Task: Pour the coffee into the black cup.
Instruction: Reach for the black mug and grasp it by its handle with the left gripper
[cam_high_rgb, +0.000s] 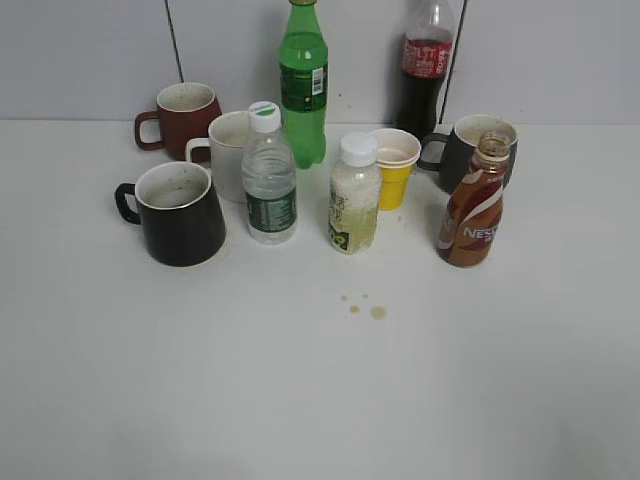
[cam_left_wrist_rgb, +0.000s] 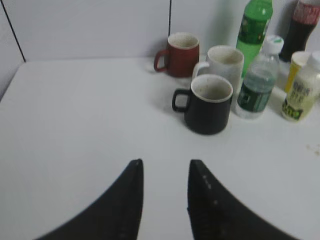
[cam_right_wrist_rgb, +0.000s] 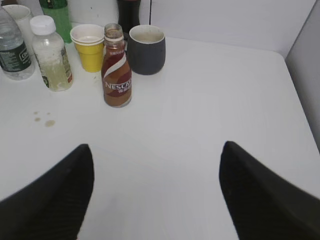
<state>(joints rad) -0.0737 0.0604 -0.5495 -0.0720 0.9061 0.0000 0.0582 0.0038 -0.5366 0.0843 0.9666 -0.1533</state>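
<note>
Coffee (cam_high_rgb: 471, 208) stands uncapped at your right, ready to pour; your right gripper (cam_right_wrist_rgb: 156, 190) is spread wide facing it. Black cup (cam_high_rgb: 178, 212) sits far left, before your left gripper (cam_left_wrist_rgb: 164, 192), jaws slightly parted, holding nothing.

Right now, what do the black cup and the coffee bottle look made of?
Black cup: likely glazed ceramic, with thick walls, a soft sheen and a pale speckled inside. Coffee bottle: probably plastic under a glossy brown printed sleeve; its cap is off.
</note>
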